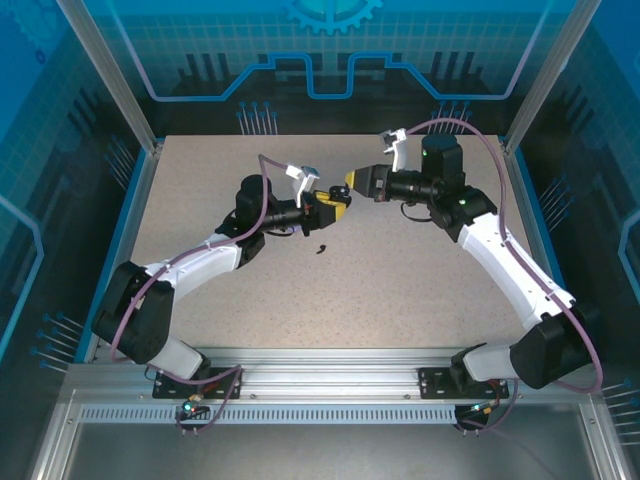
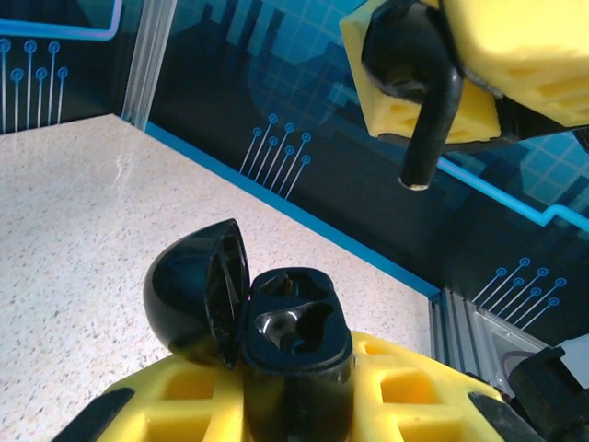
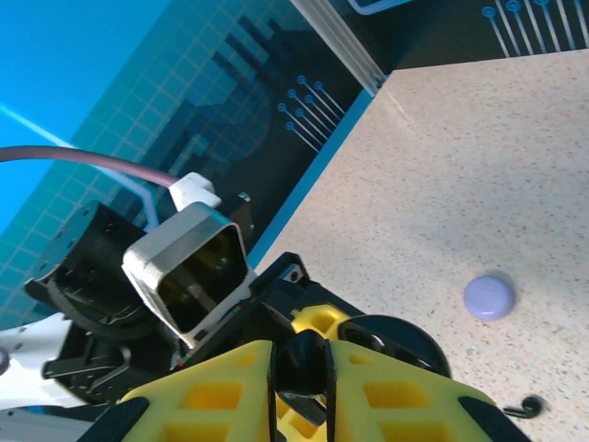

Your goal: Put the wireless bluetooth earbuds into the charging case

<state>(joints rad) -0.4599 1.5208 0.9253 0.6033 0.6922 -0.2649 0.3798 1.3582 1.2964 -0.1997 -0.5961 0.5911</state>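
My left gripper [image 1: 338, 207] is shut on the charging case [image 2: 294, 331], a small glossy black shell held upright between the yellow fingers [image 2: 175, 405]. Its lid [image 2: 195, 285] hangs open to the left, and two moulded sockets show on top. Just above and to the right of it, my right gripper [image 1: 353, 182] is shut on one of the wireless bluetooth earbuds [image 2: 425, 101], stem pointing down. The right wrist view has that earbud [image 3: 306, 361] pinched between the yellow pads [image 3: 221, 387], with the case's open lid [image 3: 400, 339] right below. The other earbud [image 1: 322, 249] lies on the table, near the grippers.
A small lavender disc [image 3: 488, 297] rests on the speckled tabletop [image 1: 400, 290]; the loose earbud [image 3: 526, 406] lies close to it. Blue-edged enclosure walls [image 1: 140, 190] ring the table. Both arms meet over the table's middle, fingertips almost touching.
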